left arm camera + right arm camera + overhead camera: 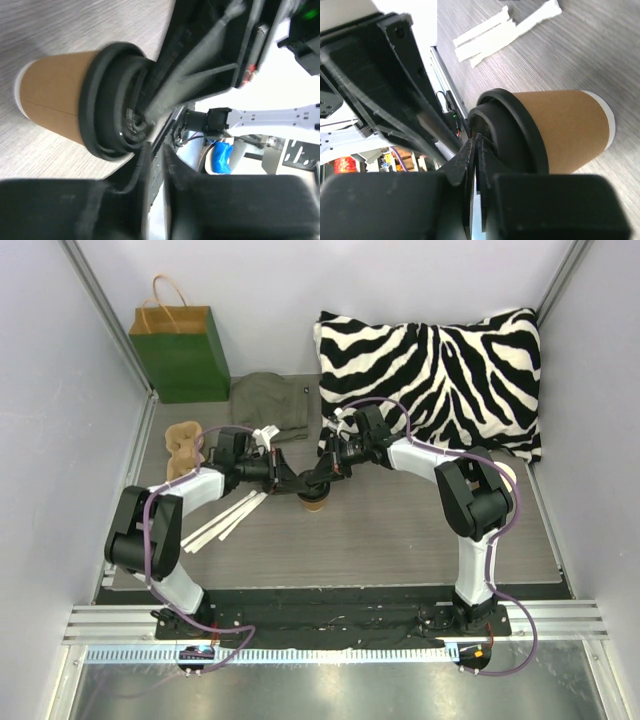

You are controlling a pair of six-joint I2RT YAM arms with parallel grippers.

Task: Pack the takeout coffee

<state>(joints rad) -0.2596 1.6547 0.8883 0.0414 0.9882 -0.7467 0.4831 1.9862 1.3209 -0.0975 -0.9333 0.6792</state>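
Two arms rise from the near edge, elbows bent outward and forearms angled inward, so that the left gripper [298, 482] and right gripper [322, 478] meet tip to tip over the takeout coffee [315, 503], which stands upright mid-tabletop [400, 540]. From above, the fingers hide part of its black lid [110, 100]. Each wrist view shows its own jaws drawn together to a thin slit at the lid's rim; whether they pinch it is hard to make out. Open tabletop stretches near and right of the coffee, and white paper strips [228, 518] lie just left. Farther back sit a pulp tray [183, 447], an olive cloth [270, 405], a green bag [182, 352] and a zebra pillow [430, 370].
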